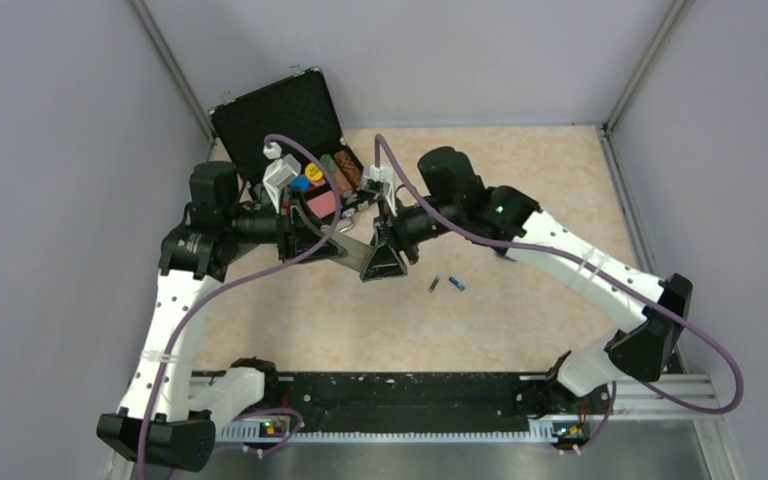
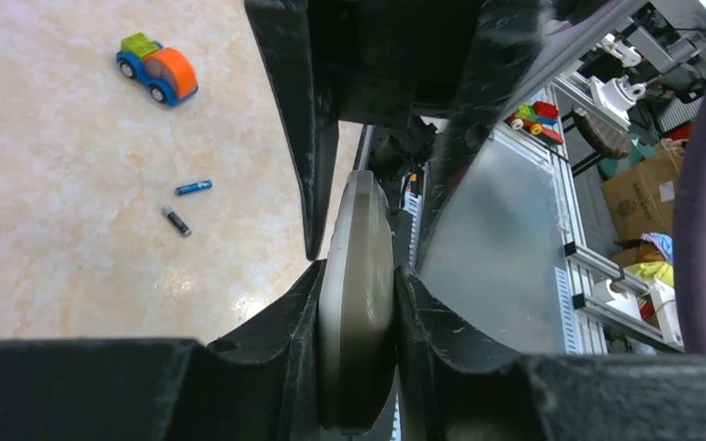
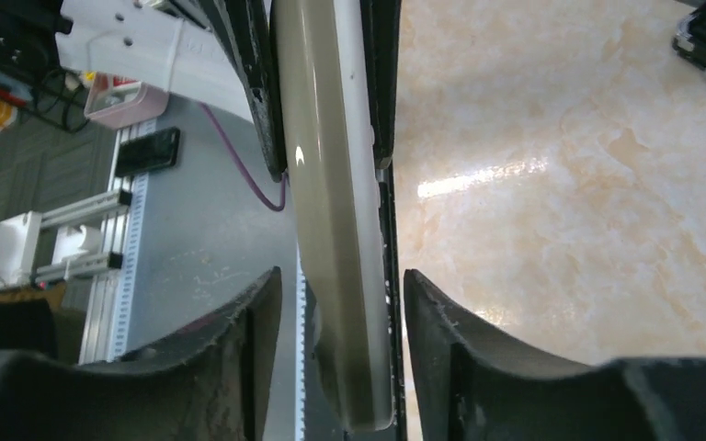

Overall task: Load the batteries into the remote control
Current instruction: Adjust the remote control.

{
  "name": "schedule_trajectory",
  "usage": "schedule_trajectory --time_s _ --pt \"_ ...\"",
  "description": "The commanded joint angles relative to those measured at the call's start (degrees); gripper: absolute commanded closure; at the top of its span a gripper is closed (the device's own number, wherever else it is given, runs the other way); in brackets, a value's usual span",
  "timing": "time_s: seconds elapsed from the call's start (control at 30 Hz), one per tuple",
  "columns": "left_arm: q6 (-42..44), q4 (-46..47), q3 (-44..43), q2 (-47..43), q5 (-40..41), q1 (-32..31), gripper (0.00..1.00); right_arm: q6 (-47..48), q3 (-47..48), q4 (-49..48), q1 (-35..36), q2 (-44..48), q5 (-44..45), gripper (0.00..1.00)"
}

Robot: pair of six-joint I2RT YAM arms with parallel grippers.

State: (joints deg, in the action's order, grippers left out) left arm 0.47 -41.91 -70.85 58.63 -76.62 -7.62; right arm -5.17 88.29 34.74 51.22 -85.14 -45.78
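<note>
The remote control point(image 1: 354, 252) hangs edge-on above the table between my two grippers. In the left wrist view my left gripper point(image 2: 358, 271) is shut on the remote control point(image 2: 357, 220), both pads pressed against its flat faces. In the right wrist view the remote control point(image 3: 326, 184) runs between the fingers point(image 3: 239, 349) of my right gripper point(image 3: 342, 273), which stands open with a gap on each side. The batteries lie on the table to the right: a dark grey one point(image 1: 434, 286) point(image 2: 176, 220) and a blue one point(image 1: 456, 284) point(image 2: 194, 187).
An open black case point(image 1: 280, 120) with small coloured items stands at the back, behind the grippers. A toy car point(image 2: 158, 69) of orange, green and blue blocks sits on the table beyond the batteries. Purple cables point(image 1: 290, 255) loop off both wrists.
</note>
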Motion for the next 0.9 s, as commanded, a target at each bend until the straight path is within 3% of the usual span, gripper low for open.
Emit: schedule_trajectory --time_s 0.0,0.1,0.17,0.27,0.43,0.57,0.87 --pt "-6.31 5.4 -2.09 -2.33 5.73 -0.05 1.0 -6.69 -1.19 -11.74 -0.21 6.53 8.51 0.32" --pt "-9.78 8.88 -2.76 -4.71 11.81 -0.07 1.0 -11.72 -7.14 -21.28 -0.27 11.31 20.1 0.1" --pt "-11.66 11.3 -3.1 -6.09 16.51 -0.04 1.0 -16.08 -11.2 -27.57 -0.48 14.58 25.66 0.04" --pt "-16.01 17.29 -2.72 -8.28 24.7 -0.11 1.0 -25.07 -15.99 -34.06 -0.48 17.91 36.48 0.03" --pt "-22.47 32.88 3.89 -13.01 32.68 -0.12 1.0 -50.9 -20.54 -38.71 -0.59 18.76 52.97 0.04" --pt "-22.84 46.2 11.27 -16.1 36.11 -0.12 1.0 -61.46 -14.28 -34.9 -0.46 13.63 53.75 0.04" --pt "-21.92 62.95 18.18 -16.9 36.85 -0.78 1.0 -77.58 -7.69 -38.99 1.75 3.52 46.09 0.01"
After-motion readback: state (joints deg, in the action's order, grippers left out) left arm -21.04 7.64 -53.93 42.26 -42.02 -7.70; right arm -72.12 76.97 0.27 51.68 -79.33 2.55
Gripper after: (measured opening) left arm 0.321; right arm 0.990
